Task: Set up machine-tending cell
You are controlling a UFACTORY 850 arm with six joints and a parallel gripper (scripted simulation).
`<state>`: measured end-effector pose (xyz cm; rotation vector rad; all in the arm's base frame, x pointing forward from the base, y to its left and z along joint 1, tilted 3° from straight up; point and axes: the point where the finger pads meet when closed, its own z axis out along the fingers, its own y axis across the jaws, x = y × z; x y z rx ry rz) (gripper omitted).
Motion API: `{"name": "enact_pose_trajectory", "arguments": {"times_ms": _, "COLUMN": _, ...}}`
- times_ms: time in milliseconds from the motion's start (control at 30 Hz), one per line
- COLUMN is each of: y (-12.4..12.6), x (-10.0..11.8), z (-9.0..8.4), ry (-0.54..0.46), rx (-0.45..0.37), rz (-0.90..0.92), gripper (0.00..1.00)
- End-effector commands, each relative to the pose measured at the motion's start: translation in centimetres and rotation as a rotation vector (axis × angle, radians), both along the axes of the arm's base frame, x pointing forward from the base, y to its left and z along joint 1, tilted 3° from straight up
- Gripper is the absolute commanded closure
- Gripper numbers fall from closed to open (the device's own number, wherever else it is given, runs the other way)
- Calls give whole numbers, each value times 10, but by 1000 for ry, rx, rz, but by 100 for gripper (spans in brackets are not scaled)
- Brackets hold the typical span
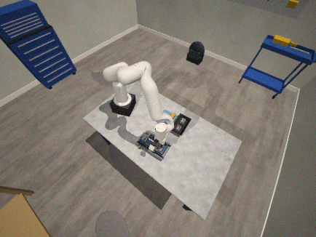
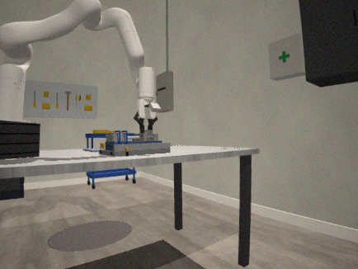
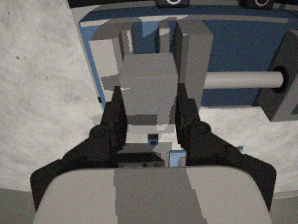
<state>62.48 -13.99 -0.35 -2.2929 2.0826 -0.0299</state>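
The black two-fingered pincer grips a grey rectangular aluminium blank over the blue-based vise; seating looks unfinished.

Vise blocks crowd both sides of the jaws; only the space straight above stays open.

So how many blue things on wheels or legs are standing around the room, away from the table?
2: a blue drawer cabinet by the left wall in the top view, and a blue cart near the far right wall. Others may lie out of view.
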Motion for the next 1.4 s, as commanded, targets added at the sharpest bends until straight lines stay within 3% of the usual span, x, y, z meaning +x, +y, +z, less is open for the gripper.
{"name": "enact_pose_trajectory", "arguments": {"times_ms": 0, "y": 0, "x": 1, "z": 1, "ry": -2, "rx": -1, "rz": 0, "gripper": 100}}
{"name": "enact_pose_trajectory", "arguments": {"times_ms": 200, "y": 0, "x": 1, "z": 1, "ry": -2, "rx": -1, "rz": 0, "gripper": 100}}
{"name": "enact_pose_trajectory", "arguments": {"times_ms": 233, "y": 0, "x": 1, "z": 1, "ry": -2, "rx": -1, "rz": 0, "gripper": 31}}
{"name": "enact_pose_trajectory", "arguments": {"times_ms": 1367, "y": 0, "x": 1, "z": 1, "ry": -2, "rx": -1, "rz": 0, "gripper": 31}}
